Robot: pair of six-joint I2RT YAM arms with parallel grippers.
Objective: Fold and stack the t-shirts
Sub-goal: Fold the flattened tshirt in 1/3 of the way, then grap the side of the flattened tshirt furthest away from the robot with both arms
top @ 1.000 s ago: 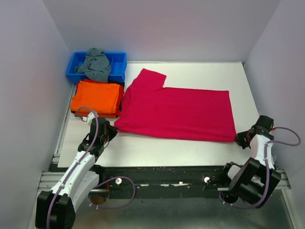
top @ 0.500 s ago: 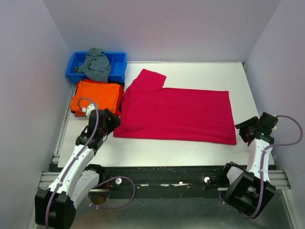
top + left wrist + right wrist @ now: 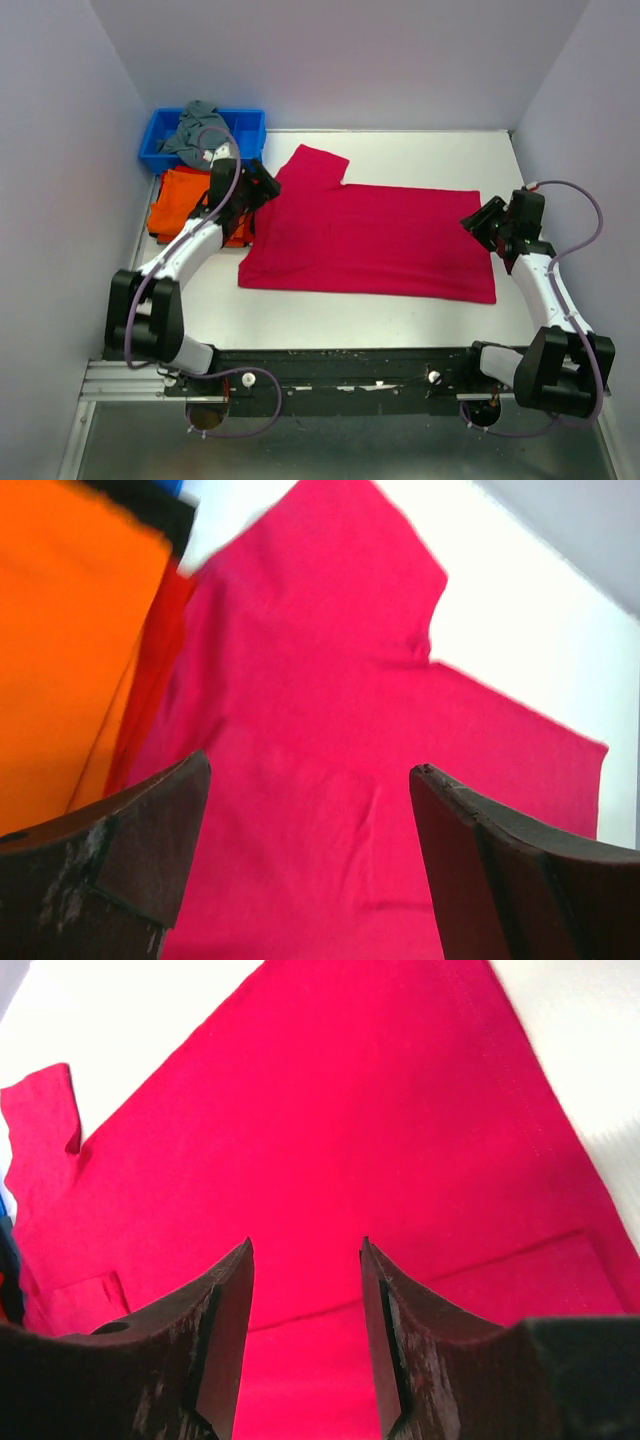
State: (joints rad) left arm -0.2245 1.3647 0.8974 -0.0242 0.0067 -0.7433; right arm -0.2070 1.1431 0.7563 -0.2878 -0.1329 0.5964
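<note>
**Two open pincers, one flat red tee: where should they grab?**

The red tee [image 3: 370, 240] is spread flat in the middle of the worktop [image 3: 420, 150]. One sleeve pokes out toward the far left corner, and the hem end points to the robot's right. From the right wrist view it looks doubled over along the near edge, since a layer line runs across the cloth there.

The left pincer [image 3: 262, 190] hangs over the collar and shoulder end, fingers spread wide, nothing in them. The right pincer [image 3: 478, 222] sits over the far hem corner, also open with a narrower gap, and it's holding nothing either. Neither one is touching the cloth.

Handling guess: thin knit cotton, so light and floppy with zero stiffness. It'll sag and bunch if it's lifted by one point, and it slides easily on the smooth top. The best bet is to pinch both layers right at the edges, shoulder on the left and hem corner on the right, and keep it taut between the arms.

The orange stack [image 3: 190, 205] sits just left of the tee, touching or nearly so. Behind it, a blue bin [image 3: 160, 130] has a crumpled grey shirt [image 3: 200, 135] waiting.
</note>
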